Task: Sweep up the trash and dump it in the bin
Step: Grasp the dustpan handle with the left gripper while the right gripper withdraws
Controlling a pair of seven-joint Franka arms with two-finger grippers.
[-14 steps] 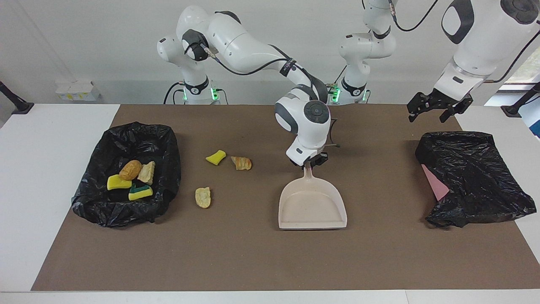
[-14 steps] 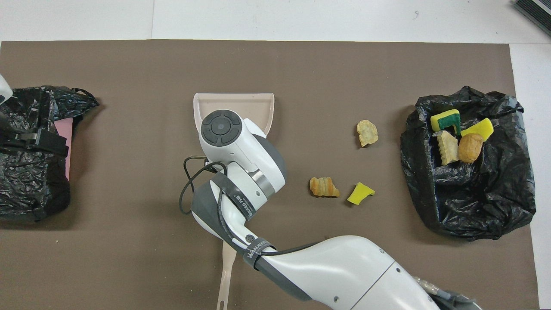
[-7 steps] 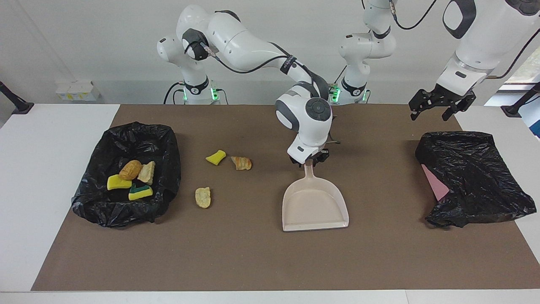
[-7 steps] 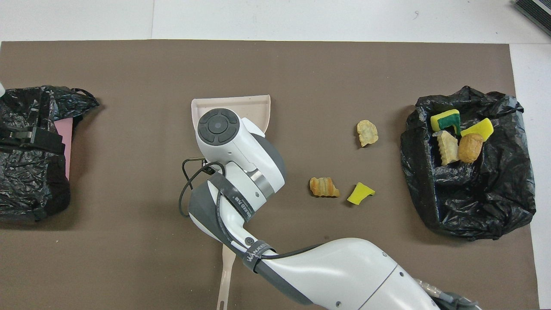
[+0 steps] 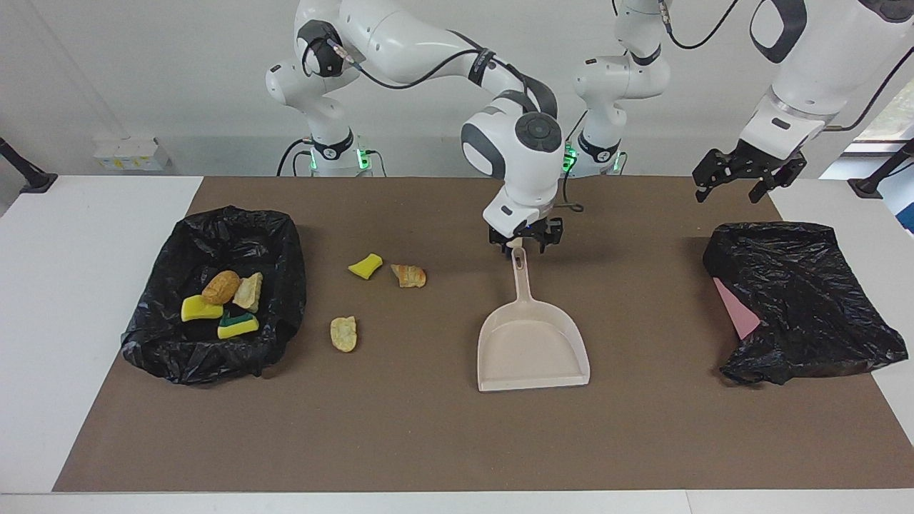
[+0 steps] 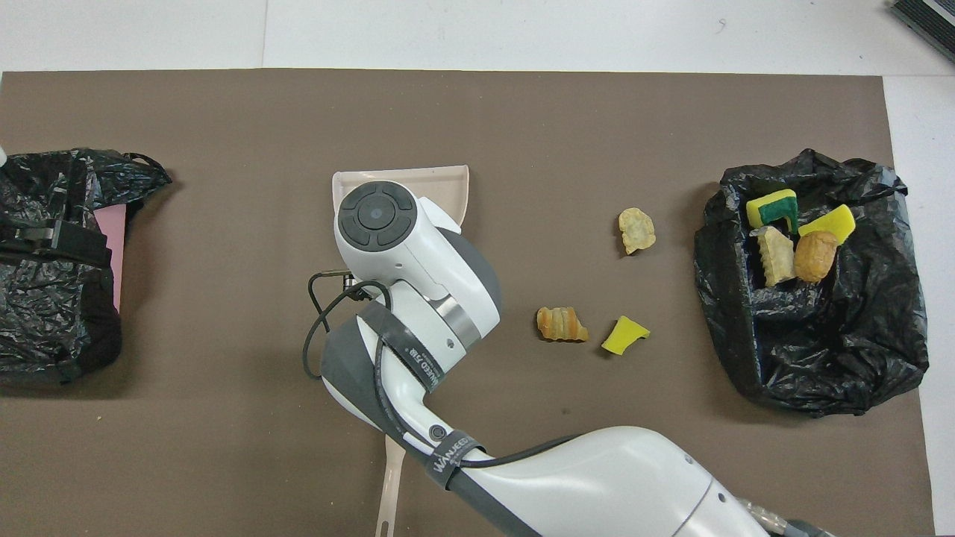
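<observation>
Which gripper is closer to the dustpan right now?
Right. The right gripper hangs open just above the handle end of the dustpan; the left gripper waits open above the black bag at the left arm's end.

Beige dustpan (image 5: 532, 346) on brown mat (image 5: 443, 428) — yellow sponge (image 5: 365, 265), tan ridged bread (image 5: 408, 275), seemingly; black bin bag (image 5: 214, 243).

In the overhead view the right arm covers most of the dustpan (image 6: 448, 183), its handle, and the right tool beneath its wrist. The left tool (image 5: 746, 178) is mostly cut off at that view's edge. A pink object (image 5: 735, 308) under it lies half hidden in a black bag (image 5: 800, 300).
</observation>
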